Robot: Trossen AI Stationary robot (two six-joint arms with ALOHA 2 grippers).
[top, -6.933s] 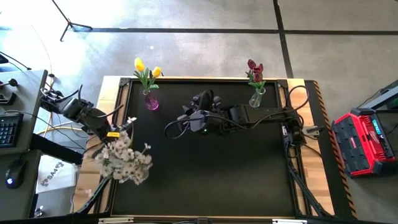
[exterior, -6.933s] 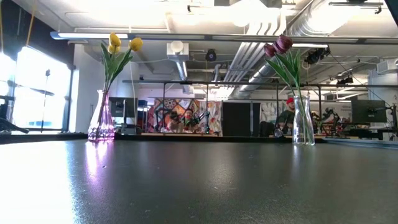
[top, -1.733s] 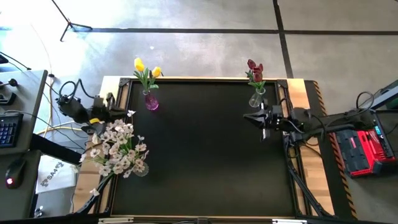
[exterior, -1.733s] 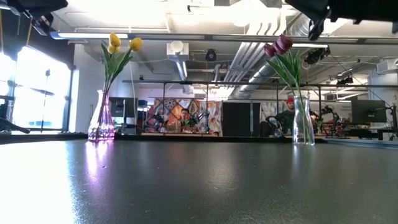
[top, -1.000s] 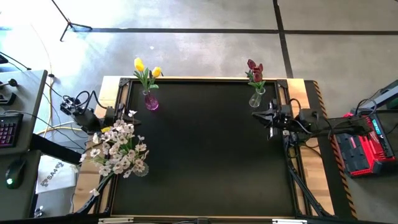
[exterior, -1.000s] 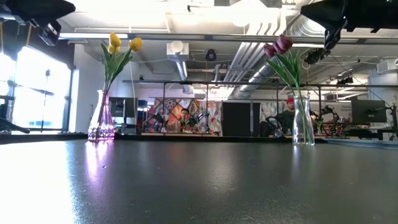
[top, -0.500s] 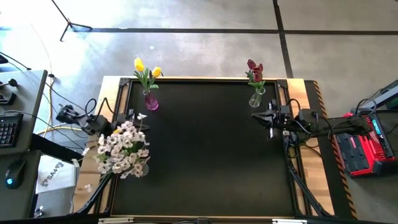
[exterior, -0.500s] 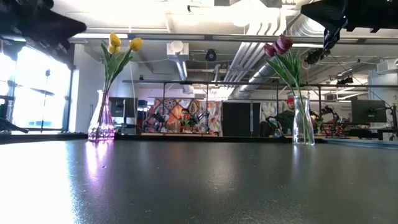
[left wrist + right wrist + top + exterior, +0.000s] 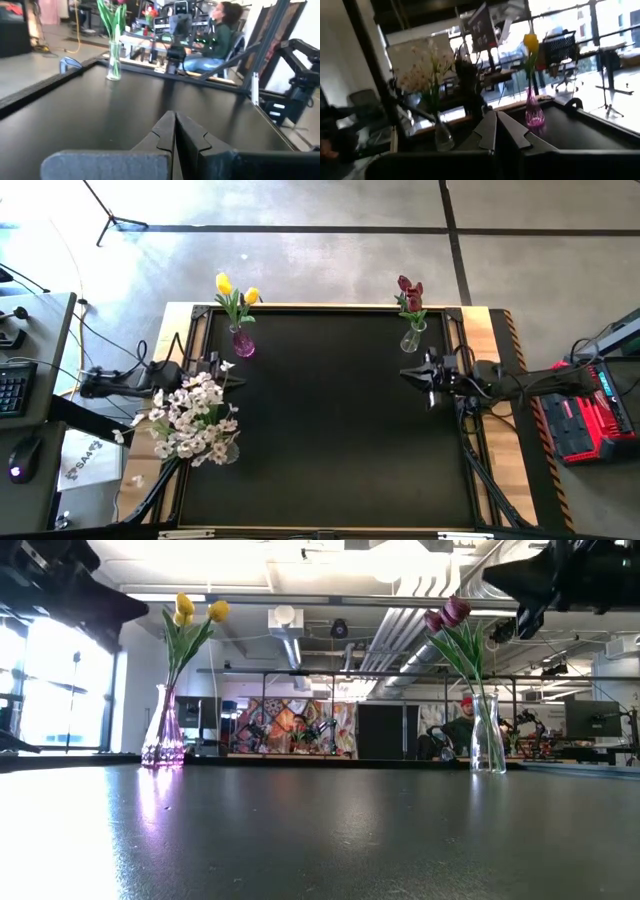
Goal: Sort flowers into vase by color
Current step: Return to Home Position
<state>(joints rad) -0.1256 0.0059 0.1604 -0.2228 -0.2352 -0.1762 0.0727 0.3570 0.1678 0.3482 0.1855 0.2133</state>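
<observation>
Yellow tulips (image 9: 236, 287) stand in a purple vase (image 9: 243, 343) at the table's far left. Dark red tulips (image 9: 408, 292) stand in a clear vase (image 9: 410, 338) at the far right. White-pinkish blossom sprays (image 9: 192, 418) stand in a clear vase (image 9: 442, 136) at the table's left edge. My left gripper (image 9: 214, 364) is shut and hangs level above the left edge, just beyond the sprays. My right gripper (image 9: 408, 374) is shut and hangs above the right side, on the near side of the clear vase. Both hold nothing.
The black mat (image 9: 330, 430) lies bare between the vases. Cables run along both wooden side rails (image 9: 495, 470). A red case (image 9: 585, 410) stands right of the table, a desk with a keyboard (image 9: 12, 385) left of it. A seated person (image 9: 220, 35) shows beyond the table.
My left arm has swung round over the table's left edge, sinking lower, so its shut gripper now points toward the table's right. My right gripper has sunk a little. The vases and tulips stand as before.
</observation>
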